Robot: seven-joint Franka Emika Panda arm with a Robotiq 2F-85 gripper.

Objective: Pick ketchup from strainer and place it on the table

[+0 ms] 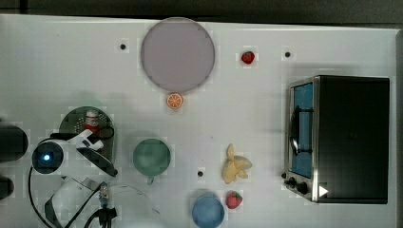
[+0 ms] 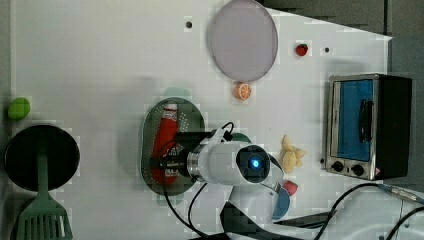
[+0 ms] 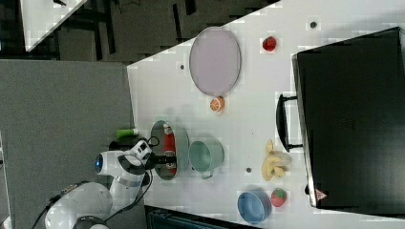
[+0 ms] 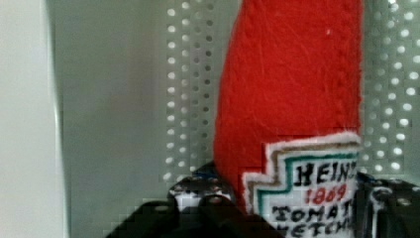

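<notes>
Ketchup (image 4: 292,99) lies flat in the strainer (image 4: 188,99) near the counter's (image 1: 285,118) edge, so the end effector (image 4: 277,208) straddles its label, fingers either side, grip not yet certain.

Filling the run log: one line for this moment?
phase: grasping | gripper: fingers either side of ketchup label end | ketchup: lying in strainer, not lifted | table: placement pending

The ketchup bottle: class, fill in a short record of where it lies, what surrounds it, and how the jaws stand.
item: ketchup bottle, red, white cap
location: lying in the strainer
strainer rests on: white table
gripper: down at the bottle's label end, one of the jaws on either side
lifted: no, bottle lies on the perforated bottom
nearest neighbour: green cup, beside the strainer
</notes>
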